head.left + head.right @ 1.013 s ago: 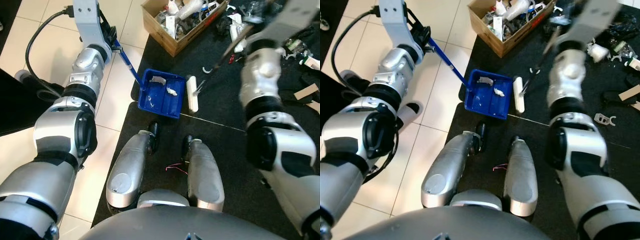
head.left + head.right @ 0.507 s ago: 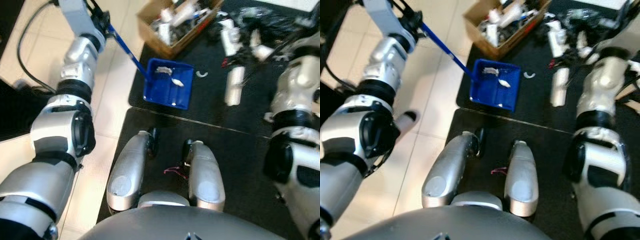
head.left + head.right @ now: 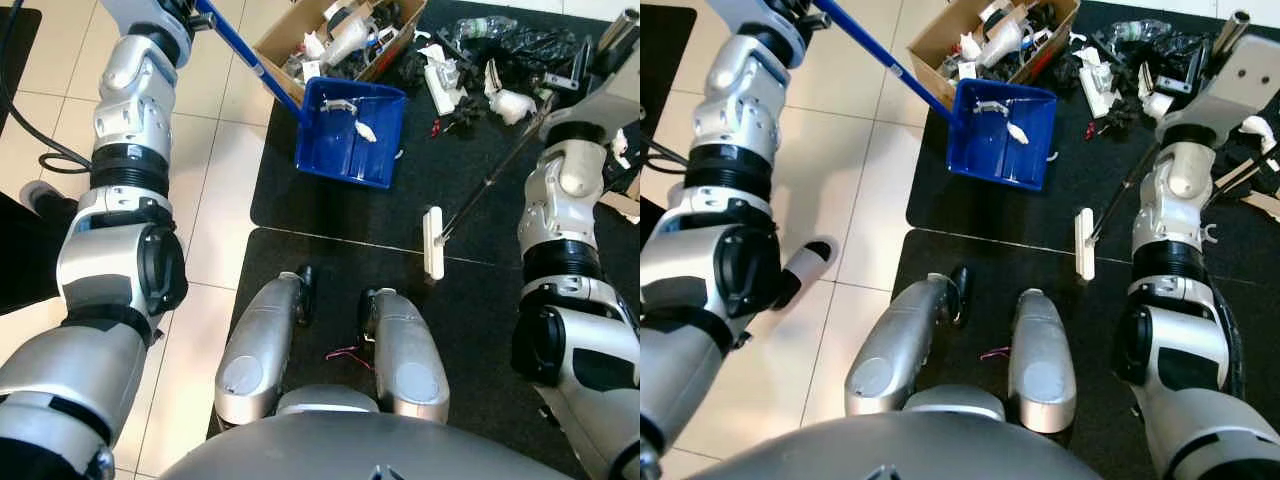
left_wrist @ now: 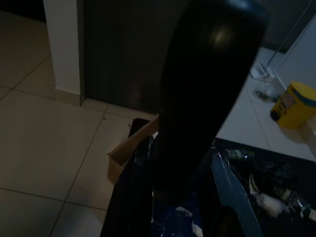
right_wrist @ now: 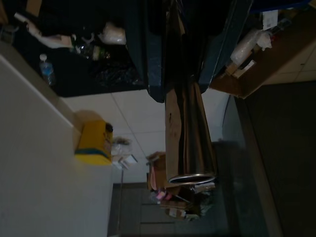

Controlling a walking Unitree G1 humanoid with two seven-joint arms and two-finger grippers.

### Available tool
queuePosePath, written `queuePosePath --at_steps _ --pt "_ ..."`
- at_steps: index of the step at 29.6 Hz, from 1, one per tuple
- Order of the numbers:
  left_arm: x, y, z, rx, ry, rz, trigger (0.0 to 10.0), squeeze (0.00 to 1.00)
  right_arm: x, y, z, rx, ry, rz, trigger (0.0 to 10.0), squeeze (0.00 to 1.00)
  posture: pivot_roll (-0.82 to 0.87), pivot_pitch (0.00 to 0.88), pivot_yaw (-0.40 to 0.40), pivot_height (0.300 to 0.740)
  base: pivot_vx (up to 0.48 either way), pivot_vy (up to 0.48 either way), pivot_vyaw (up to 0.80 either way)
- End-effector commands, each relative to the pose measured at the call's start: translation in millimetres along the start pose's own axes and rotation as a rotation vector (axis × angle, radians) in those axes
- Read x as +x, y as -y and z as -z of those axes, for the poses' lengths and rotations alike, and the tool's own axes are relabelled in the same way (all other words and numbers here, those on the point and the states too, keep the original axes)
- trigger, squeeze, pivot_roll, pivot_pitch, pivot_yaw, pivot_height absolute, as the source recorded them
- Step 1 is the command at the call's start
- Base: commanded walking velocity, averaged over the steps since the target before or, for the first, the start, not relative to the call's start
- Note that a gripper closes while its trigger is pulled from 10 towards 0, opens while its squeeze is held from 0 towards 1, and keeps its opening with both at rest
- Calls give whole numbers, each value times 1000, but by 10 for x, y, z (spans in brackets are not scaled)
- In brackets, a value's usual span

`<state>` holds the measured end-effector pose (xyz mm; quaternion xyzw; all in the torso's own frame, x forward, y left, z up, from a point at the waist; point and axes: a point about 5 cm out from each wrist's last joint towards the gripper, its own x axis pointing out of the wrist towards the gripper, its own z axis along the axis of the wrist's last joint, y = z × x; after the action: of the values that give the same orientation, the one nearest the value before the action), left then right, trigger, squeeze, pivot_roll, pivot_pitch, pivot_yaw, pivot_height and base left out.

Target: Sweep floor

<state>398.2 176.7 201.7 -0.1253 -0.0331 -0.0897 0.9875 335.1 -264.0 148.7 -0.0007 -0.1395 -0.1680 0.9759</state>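
A blue dustpan (image 3: 352, 130) with white scraps (image 3: 365, 131) in it is held up above the black mat, just in front of the cardboard box. Its long blue handle (image 3: 250, 55) slants up to my left gripper (image 3: 188, 8), which is shut on it at the upper left; the handle's dark rounded end (image 4: 202, 89) looms in the left wrist view. My right gripper (image 3: 1196, 62) is shut on the broom's thin metal pole (image 5: 190, 143). The pole runs down to the white broom head (image 3: 433, 243), which lies on the mat seam ahead of my right foot.
An open cardboard box (image 3: 283, 45) full of junk stands beyond the dustpan. Loose clutter (image 3: 480, 70) of bags and plastic parts covers the far right of the black mat (image 3: 330, 210). Beige tiles (image 3: 225, 190) lie to the left. My feet (image 3: 340, 290) stand on the near mat.
The dustpan has been moved away from my feet, up to the box. The broom head swung out to the right towards the clutter, then came back to the mat seam. The camera also shifted.
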Motion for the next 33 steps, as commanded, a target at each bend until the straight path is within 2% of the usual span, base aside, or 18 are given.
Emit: queuePosePath --at_steps 1,8,11,12,13,18,21,23,26,33 --pt "-19 40 43 -23 1 9 10000 0 26 -37 -66 7 25 -11 10000 0 72 140 59 740 0 0 0" --pt "-12 62 -5 -18 21 10 10000 0 5 -67 -31 8 13 -16 10000 0 73 134 60 740 0 0 0" --pt "9 81 -124 -22 54 20 10000 0 2 -70 -37 6 15 -16 10000 0 72 128 62 740 0 0 0" --pt "40 97 -293 -26 97 30 10000 0 18 -89 -76 9 34 -19 10000 0 72 128 62 740 0 0 0" --pt "52 105 -361 -29 114 33 10000 0 27 -98 -95 11 42 -21 10000 0 74 122 65 740 0 0 0" --pt "92 147 -560 -39 160 43 10000 0 48 -155 -134 26 60 -27 10000 0 71 106 70 740 0 0 0" --pt "106 172 -494 -5 95 37 10000 0 41 -196 -136 32 64 -34 10000 0 72 99 72 740 0 0 0" --pt "66 240 -352 10 62 78 10000 0 21 -245 -134 38 71 -40 10000 0 64 89 80 740 0 0 0" --pt "12 295 -243 40 55 105 10000 0 3 -267 -135 46 79 -38 10000 0 61 84 80 740 0 0 0" --pt "25 314 -190 73 61 73 10000 0 -8 -290 -117 48 72 -46 10000 0 60 83 77 740 0 0 0"
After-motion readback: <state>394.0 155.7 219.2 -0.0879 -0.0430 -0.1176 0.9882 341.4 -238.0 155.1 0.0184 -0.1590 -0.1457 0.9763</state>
